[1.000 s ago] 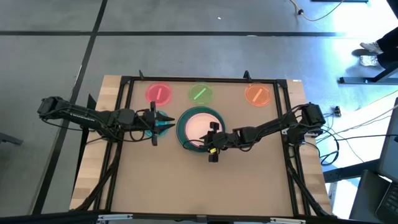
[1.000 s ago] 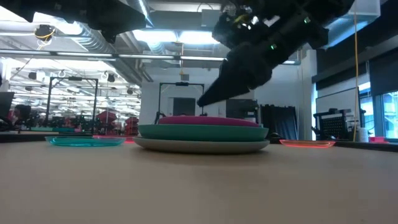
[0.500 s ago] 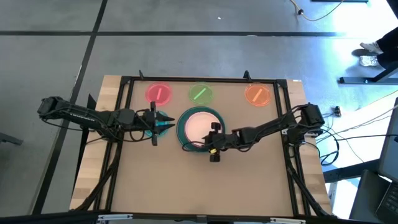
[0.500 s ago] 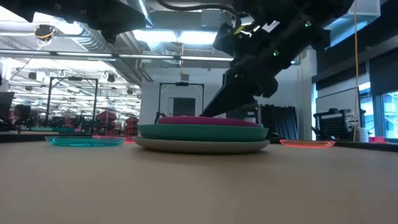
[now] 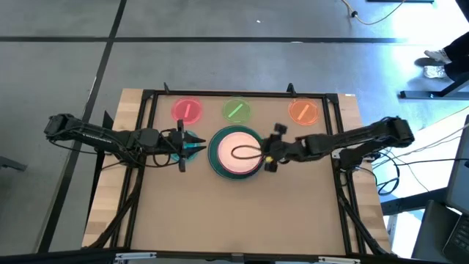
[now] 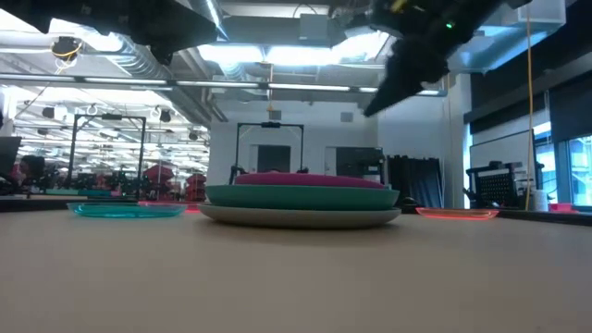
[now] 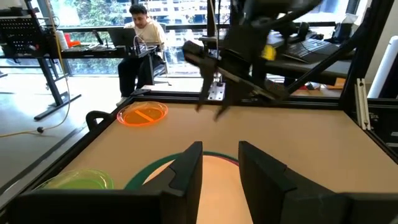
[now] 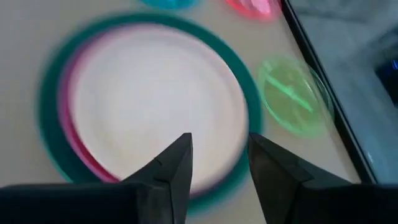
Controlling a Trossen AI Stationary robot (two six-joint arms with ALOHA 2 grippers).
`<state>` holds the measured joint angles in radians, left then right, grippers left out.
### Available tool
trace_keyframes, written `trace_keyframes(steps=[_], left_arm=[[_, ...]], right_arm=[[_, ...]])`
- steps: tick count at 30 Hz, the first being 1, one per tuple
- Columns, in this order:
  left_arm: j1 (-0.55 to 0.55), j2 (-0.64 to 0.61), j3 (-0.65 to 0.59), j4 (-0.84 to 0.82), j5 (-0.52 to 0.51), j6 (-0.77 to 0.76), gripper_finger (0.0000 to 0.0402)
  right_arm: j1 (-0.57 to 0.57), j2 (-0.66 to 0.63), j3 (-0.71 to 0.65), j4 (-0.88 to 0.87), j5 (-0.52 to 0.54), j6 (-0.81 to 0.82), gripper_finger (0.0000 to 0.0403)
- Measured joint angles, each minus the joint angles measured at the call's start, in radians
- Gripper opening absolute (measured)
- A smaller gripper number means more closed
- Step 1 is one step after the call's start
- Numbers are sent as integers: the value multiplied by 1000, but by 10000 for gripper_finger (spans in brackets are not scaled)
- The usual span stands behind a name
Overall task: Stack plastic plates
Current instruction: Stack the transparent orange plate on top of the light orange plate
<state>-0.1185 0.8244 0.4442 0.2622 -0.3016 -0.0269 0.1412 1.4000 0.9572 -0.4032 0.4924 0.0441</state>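
Pink plate [image 5: 236, 152] atop stack; right gripper [image 5: 271, 147] open, seemingly raised.

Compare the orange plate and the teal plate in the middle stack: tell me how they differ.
The orange plate is small and see-through; the large teal plate is opaque. The orange one lies alone near the table's far edge, with nothing on it; the teal one sits mid-table on a grey plate and carries a pink plate. Both are round and lie flat.

Near tabletop [image 5: 220, 213] bare — plate stack [image 5: 236, 152] blocks centre.
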Motion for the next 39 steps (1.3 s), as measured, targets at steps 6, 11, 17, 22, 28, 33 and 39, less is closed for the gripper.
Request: trace_keyframes(steps=[6,11,17,22,28,33,39], left_arm=[[0,0,0,0,0,0,96],[0,0,0,0,0,0,96],[0,0,0,0,0,0,96],[0,0,0,0,0,-15,96],[0,0,0,0,-2,-16,96],[0,0,0,0,-3,-15,96],[0,0,0,0,-4,-15,96]], right_arm=[[-128,-61,0,-231,24,53,147],[-269,-58,-7,-314,2,57,147],[-458,-56,-74,-278,-106,56,147],[-596,-55,-157,-206,-167,56,147],[-705,-54,-256,-73,-216,53,147],[-772,-54,-318,34,-217,52,147],[-843,-54,-353,102,-275,51,147]])
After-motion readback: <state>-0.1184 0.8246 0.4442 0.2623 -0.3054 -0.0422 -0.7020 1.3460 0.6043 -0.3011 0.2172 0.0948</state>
